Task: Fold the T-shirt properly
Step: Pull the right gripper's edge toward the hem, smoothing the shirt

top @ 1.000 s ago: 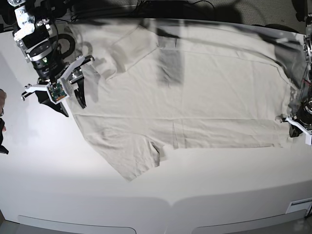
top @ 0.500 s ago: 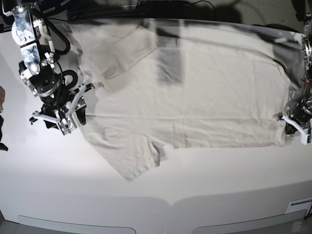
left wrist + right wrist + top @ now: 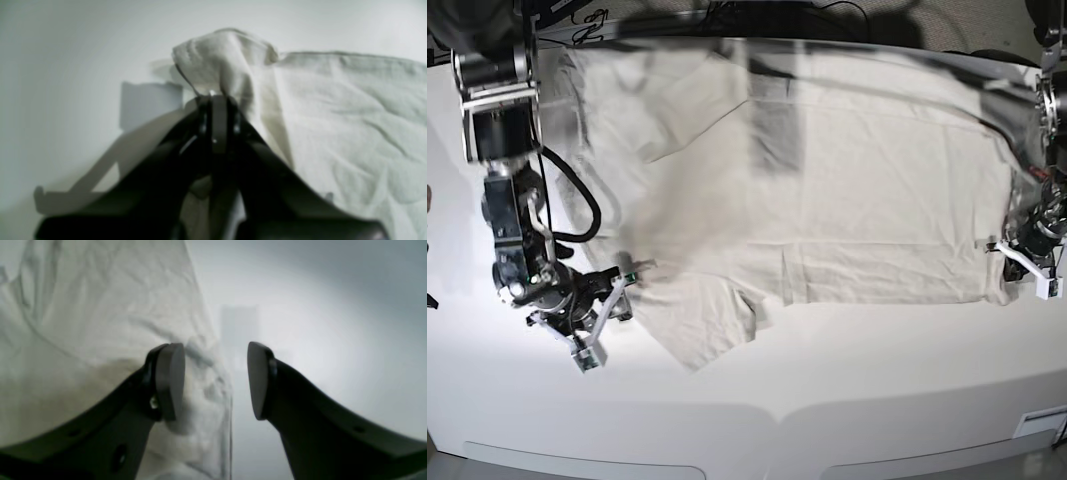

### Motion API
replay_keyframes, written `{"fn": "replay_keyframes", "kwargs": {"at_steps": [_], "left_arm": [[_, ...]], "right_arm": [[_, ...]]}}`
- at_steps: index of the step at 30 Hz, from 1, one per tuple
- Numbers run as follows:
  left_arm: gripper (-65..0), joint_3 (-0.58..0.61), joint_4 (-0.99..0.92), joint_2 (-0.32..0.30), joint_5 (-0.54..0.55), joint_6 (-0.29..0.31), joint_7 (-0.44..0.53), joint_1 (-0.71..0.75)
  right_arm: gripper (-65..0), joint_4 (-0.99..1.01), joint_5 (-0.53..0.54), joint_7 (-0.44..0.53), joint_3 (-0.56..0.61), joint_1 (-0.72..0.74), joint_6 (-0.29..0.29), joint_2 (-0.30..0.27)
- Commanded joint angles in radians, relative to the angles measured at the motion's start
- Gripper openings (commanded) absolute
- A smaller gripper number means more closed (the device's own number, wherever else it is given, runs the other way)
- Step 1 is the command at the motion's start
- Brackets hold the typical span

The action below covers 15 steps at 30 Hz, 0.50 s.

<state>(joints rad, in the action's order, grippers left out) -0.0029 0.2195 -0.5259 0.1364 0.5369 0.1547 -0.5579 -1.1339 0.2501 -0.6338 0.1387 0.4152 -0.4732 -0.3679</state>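
The pale beige T-shirt (image 3: 867,180) lies spread flat across the white table, with one sleeve (image 3: 702,325) pointing toward the front edge. My left gripper (image 3: 1025,262) sits at the shirt's right-hand corner. In its wrist view the left gripper (image 3: 215,98) is shut on a bunched fold of the T-shirt (image 3: 333,116). My right gripper (image 3: 592,315) hangs low by the shirt's left edge near the sleeve. Seen from its own wrist camera, the right gripper (image 3: 215,380) is open, and the T-shirt (image 3: 100,323) has its edge running under the gap beside the left finger (image 3: 170,380).
The white table (image 3: 847,400) has bare surface along its front, with a seam near the front edge. Dark cables (image 3: 577,215) loop off the right arm. Dark clutter lines the back edge (image 3: 757,15).
My right gripper has travelled from the shirt's back-left area toward the front, down beside the sleeve, and its jaws stand a little wider. The left gripper has stayed put, still clamped on the corner.
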Motion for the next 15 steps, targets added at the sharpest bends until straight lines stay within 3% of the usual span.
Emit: {"fn": "replay_keyframes", "kwargs": {"at_steps": [1,6,10,15], "left_arm": [[-65.0,-0.002,0.010,-0.018,0.003,0.006,0.013,-0.021],[-65.0,-0.002,0.010,-0.018,0.003,0.006,0.019,-0.021],[-65.0,-0.002,0.010,-0.018,0.003,0.006,0.018,-0.021],[-65.0,-0.002,0.010,-0.018,0.003,0.006,0.027,-0.014]], "right_arm": [[-34.6,0.024,0.024,0.007,-0.005,0.068,-0.016,-0.005],[-34.6,0.218,0.031,-0.072,-0.005,0.227,-0.030,0.023],[-34.6,0.374,0.027,-0.074,-0.005,0.317,-0.044,0.058],[-34.6,0.523,-0.077,-0.058,-0.005,0.379,-0.047,0.109]]}}
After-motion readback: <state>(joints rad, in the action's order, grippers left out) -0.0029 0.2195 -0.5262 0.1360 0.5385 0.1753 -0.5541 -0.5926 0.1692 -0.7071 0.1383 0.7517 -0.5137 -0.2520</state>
